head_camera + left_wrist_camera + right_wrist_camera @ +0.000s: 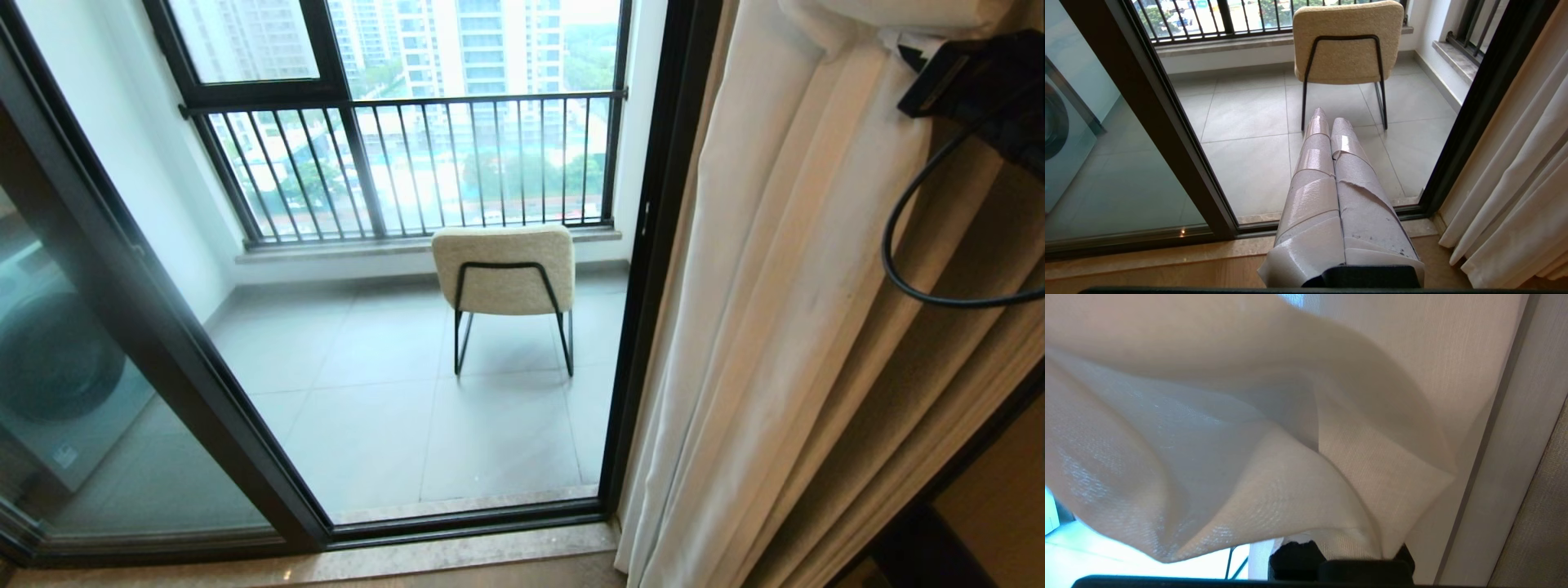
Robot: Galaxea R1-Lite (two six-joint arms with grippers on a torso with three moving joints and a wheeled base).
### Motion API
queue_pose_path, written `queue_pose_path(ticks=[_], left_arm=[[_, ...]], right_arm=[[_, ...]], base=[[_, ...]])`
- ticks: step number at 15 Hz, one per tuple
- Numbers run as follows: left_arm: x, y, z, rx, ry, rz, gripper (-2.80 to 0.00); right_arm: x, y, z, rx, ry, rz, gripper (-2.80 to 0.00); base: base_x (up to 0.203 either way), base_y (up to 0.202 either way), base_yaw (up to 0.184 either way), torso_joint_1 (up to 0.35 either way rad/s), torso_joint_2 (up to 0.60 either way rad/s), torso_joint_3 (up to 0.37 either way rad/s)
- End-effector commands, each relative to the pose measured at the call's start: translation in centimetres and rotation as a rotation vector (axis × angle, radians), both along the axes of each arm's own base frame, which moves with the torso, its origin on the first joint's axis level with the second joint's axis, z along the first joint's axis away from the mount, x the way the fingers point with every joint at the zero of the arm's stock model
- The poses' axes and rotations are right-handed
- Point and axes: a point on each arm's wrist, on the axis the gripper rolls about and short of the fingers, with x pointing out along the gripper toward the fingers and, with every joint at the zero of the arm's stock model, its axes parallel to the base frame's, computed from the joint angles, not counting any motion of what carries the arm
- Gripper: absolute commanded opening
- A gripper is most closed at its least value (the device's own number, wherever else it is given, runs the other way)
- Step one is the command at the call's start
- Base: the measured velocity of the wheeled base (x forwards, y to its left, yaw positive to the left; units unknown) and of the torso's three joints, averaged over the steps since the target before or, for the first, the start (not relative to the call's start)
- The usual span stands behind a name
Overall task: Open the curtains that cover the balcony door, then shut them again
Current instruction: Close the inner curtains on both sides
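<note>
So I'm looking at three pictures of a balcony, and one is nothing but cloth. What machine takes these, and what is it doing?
A two-armed robot takes them. One camera sits on its head and shows the balcony door uncovered, a chair outside, and the curtains bunched at the right. The other two cameras ride on its wrists. The left tool, wrapped in pale tape, is shut, holds nothing and points toward the chair. The right wrist view is filled with sheer curtain because the right tool is shut on that fabric; in the head view that arm shows at the upper right.
</note>
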Motion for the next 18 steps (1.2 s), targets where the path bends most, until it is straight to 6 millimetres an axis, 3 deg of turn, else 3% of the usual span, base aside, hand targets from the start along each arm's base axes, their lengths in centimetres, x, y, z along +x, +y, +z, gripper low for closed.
queue_pose_path(ticks=[1,10,18], left_arm=[[0.0,0.0,0.01,0.0,-0.001,0.0,-2.8],[0.01,0.0,0.01,-0.012,0.0,0.0,-2.8],[0.0,0.0,0.01,-0.014,-0.001,0.002,-2.8]], right_arm=[[0.19,0.03,-0.21,0.0,0.003,0.0,-2.8],[0.72,0.0,-0.66,0.009,0.017,-0.018,-2.8],[0.77,0.0,-0.71,0.011,0.019,-0.017,-2.8]], base=[[0.0,0.0,0.0,0.0,0.0,0.0],[0.0,0.0,0.0,0.0,0.0,0.0],[0.0,0.174,0.0,0.001,0.0,0.002]])
